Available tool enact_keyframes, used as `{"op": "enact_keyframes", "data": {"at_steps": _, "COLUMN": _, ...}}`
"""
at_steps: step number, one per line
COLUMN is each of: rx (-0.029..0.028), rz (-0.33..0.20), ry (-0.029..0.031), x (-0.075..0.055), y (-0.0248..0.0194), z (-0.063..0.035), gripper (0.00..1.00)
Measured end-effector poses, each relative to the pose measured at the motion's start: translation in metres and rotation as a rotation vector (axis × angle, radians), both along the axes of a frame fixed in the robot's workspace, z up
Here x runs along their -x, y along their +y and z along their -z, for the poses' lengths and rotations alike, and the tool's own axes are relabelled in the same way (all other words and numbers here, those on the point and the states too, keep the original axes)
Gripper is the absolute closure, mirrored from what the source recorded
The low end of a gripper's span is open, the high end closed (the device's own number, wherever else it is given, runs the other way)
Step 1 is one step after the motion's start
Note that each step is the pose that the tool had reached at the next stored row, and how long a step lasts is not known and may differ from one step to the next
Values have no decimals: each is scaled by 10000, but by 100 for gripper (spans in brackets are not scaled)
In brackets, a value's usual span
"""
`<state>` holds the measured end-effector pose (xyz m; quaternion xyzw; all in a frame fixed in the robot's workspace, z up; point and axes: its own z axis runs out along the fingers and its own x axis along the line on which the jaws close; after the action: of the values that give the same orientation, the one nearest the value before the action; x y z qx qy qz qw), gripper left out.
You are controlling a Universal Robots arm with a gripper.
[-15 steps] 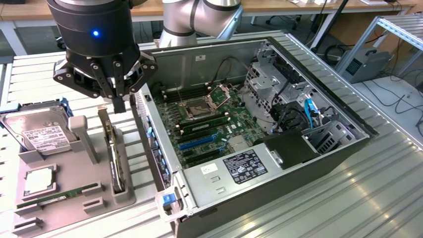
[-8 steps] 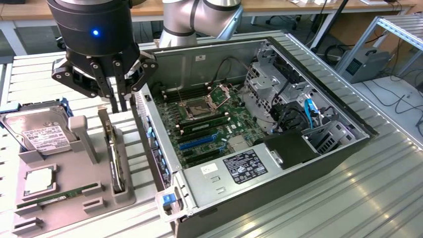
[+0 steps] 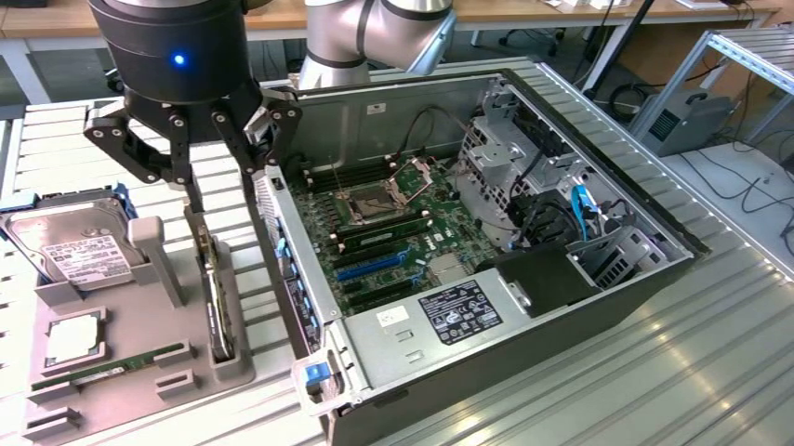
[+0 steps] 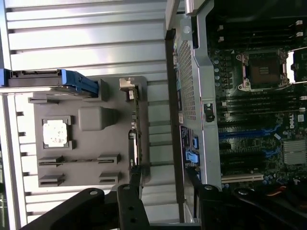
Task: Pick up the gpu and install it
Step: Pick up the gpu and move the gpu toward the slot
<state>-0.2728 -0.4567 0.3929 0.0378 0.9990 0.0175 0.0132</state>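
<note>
On the exterior view's left, a silver hard drive sits at one end of a grey tray on the bench. A square chip and a thin green memory stick lie in the tray too. Next comes the gpu. It stands on its thin edge in the tray's long slot, just beside the open computer case. The end effector hangs over one end of the gpu with its fingers spread wide, holding nothing. Inside the case lies a green board.
</note>
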Motion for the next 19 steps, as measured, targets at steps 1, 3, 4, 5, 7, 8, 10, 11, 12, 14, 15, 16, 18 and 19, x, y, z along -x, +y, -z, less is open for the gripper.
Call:
{"op": "enact_keyframes", "data": {"at_steps": 1, "rx": -2, "rz": 0, "ry": 0, "x": 0, "y": 6, "z": 0, "gripper": 52}}
{"op": "enact_keyframes", "data": {"at_steps": 3, "rx": -2, "rz": 0, "ry": 0, "x": 0, "y": 13, "z": 0, "gripper": 52}}
{"op": "enact_keyframes", "data": {"at_steps": 4, "rx": -3, "rz": 0, "ry": 0, "x": 1, "y": 17, "z": 0, "gripper": 52}}
{"op": "enact_keyframes", "data": {"at_steps": 5, "rx": -8, "rz": 0, "ry": 0, "x": 3, "y": 20, "z": 0, "gripper": 52}}
{"op": "enact_keyframes", "data": {"at_steps": 7, "rx": -23, "rz": 1, "ry": 1, "x": 11, "y": 24, "z": 1, "gripper": 52}}
{"op": "enact_keyframes", "data": {"at_steps": 8, "rx": -30, "rz": 0, "ry": 1, "x": 17, "y": 25, "z": 2, "gripper": 52}}
{"op": "enact_keyframes", "data": {"at_steps": 10, "rx": -49, "rz": 1, "ry": 0, "x": 35, "y": 27, "z": 5, "gripper": 52}}
{"op": "enact_keyframes", "data": {"at_steps": 11, "rx": -62, "rz": 0, "ry": 0, "x": 43, "y": 28, "z": 7, "gripper": 52}}
{"op": "enact_keyframes", "data": {"at_steps": 12, "rx": -74, "rz": 0, "ry": 0, "x": 50, "y": 29, "z": 8, "gripper": 52}}
{"op": "enact_keyframes", "data": {"at_steps": 14, "rx": -92, "rz": 1, "ry": 0, "x": 64, "y": 31, "z": 10, "gripper": 52}}
{"op": "enact_keyframes", "data": {"at_steps": 15, "rx": -106, "rz": 0, "ry": 0, "x": 73, "y": 33, "z": 12, "gripper": 52}}
{"op": "enact_keyframes", "data": {"at_steps": 16, "rx": -122, "rz": 0, "ry": 0, "x": 79, "y": 35, "z": 14, "gripper": 52}}
{"op": "enact_keyframes", "data": {"at_steps": 18, "rx": -146, "rz": 0, "ry": 0, "x": 91, "y": 38, "z": 17, "gripper": 52}}
{"op": "enact_keyframes", "data": {"at_steps": 19, "rx": -152, "rz": 0, "ry": 0, "x": 95, "y": 39, "z": 18, "gripper": 52}}
